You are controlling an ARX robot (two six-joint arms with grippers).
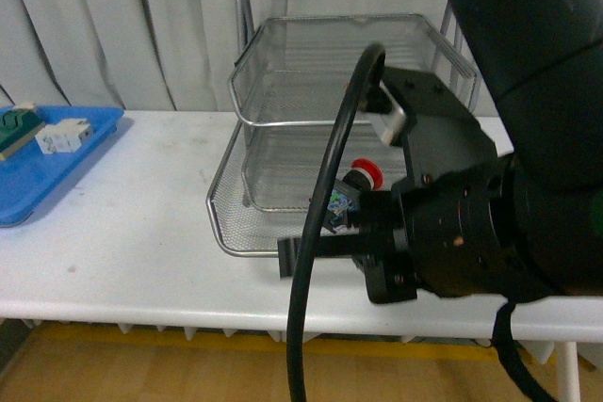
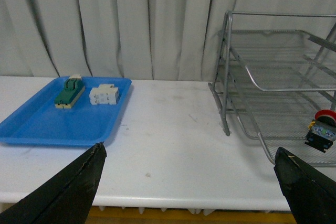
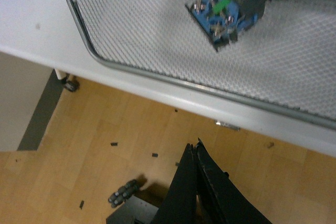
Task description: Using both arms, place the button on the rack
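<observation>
The right tool is shown pressed fully closed, its two black fingers met tip to tip with nothing caught between them, and it is held near the front rim of the rack. The left tool is spread wide, its fingers seen at the two lower corners of the left wrist view, and nothing is gripped.

The button is seen lying free and tipped over on the mesh floor of the rack's lowest tier, touched by neither tool. Its red cap is turned toward the back of the rack, and its blue terminal face, studded with screws, toward the front rim. One further wire tier is stacked above it within the tubular frame.

The rack is set on a white desk, backed by a pale curtain. Much of the front view's right side is filled by the bulky black right arm. Well apart, at the desk's left end, a blue tray is placed, on which a green-and-cream switch block and a white terminal block are laid side by side.
</observation>
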